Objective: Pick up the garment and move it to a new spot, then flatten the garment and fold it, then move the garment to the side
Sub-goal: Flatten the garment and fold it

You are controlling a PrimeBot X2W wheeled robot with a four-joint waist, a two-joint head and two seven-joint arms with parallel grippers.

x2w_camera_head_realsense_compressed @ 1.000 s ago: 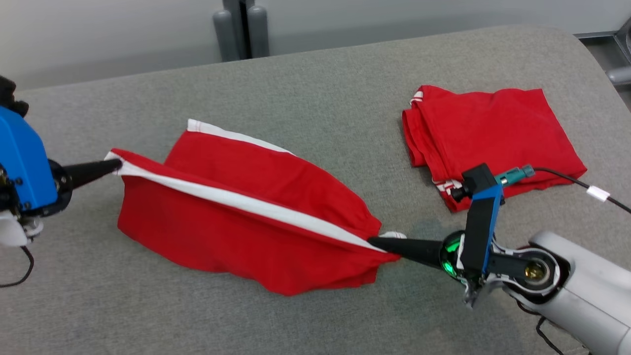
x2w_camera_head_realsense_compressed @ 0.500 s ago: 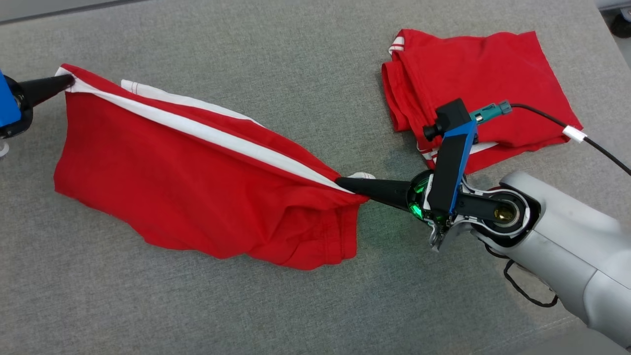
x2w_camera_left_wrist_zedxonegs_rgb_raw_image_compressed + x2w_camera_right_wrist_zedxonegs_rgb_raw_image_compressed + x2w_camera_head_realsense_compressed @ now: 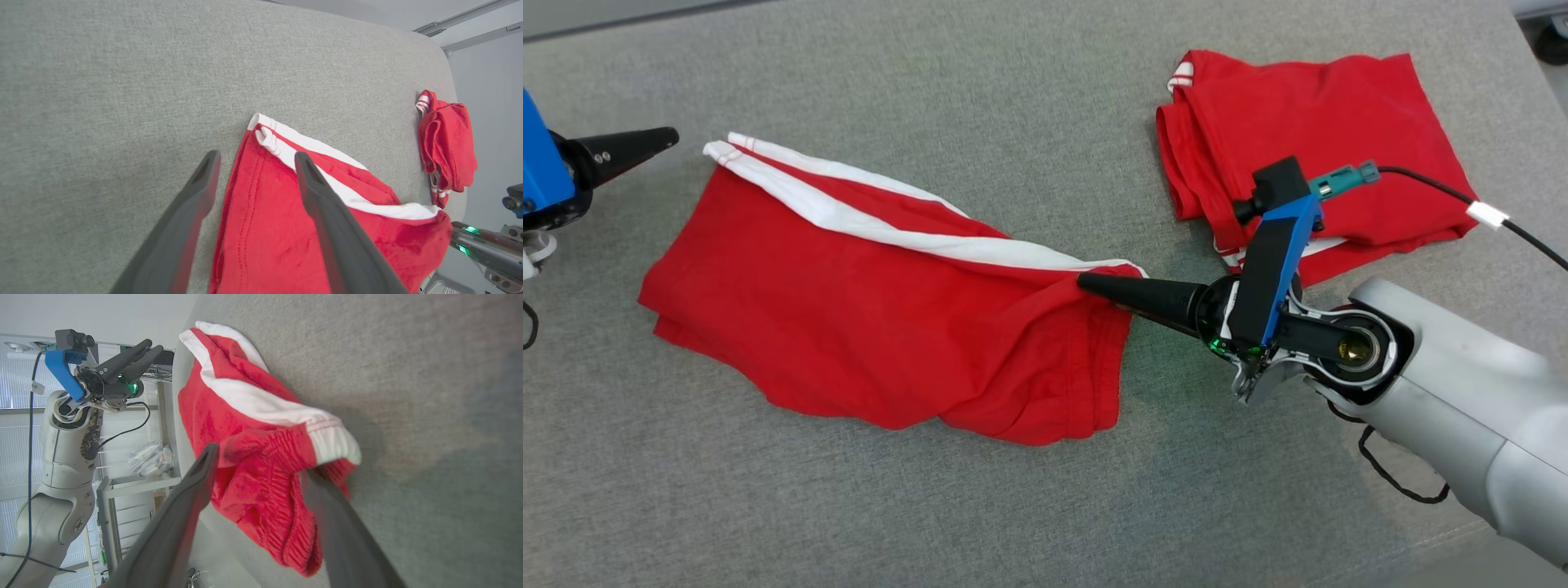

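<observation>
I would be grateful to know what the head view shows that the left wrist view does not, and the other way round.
Head view adds: the right arm's pale forearm, its blue camera mount and the white-tagged cable. Left wrist view adds: the left gripper seen along its fingers, jaws apart above a striped corner of the garment. Both share: that garment, the folded red garment and the grey surface.
</observation>
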